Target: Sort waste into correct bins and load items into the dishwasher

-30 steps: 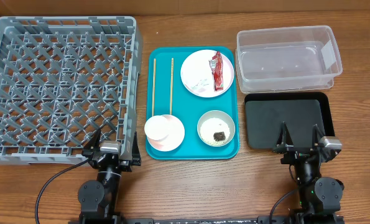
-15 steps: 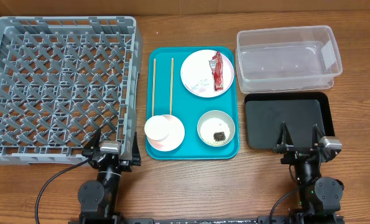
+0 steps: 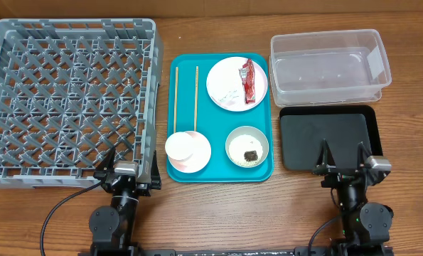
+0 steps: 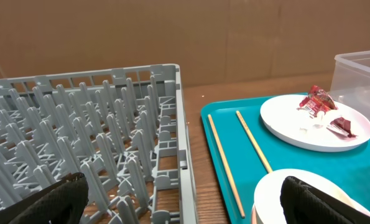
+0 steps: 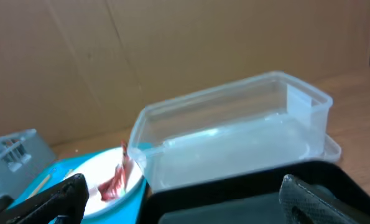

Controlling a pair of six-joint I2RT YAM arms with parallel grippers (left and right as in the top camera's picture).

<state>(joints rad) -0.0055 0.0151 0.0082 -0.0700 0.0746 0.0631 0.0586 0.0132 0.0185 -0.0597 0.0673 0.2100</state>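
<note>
On the teal tray (image 3: 220,175) a large pale plate (image 3: 224,74) carries a red wrapper (image 3: 248,80) and white paper scraps (image 3: 230,94). Two chopsticks (image 3: 195,98) lie to its left. A white cup (image 3: 180,145) stands on a small pink dish (image 3: 201,162). The bowl (image 3: 230,146) holds rice and a dark lump (image 3: 250,155). My left gripper (image 3: 133,158) stands open by the grey dish rack's (image 3: 69,99) near right corner. My right gripper (image 3: 343,153) is open over the black tray's (image 3: 325,128) near edge. Behind it sits the clear tub (image 3: 328,67). Both grippers hold nothing.
In the left wrist view the rack wall (image 4: 178,137) and the teal tray's edge (image 4: 204,115) lie ahead between my open fingers. The right wrist view shows the tub (image 5: 234,130) beyond the black tray (image 5: 234,199). Bare wood separates rack, teal tray and bins.
</note>
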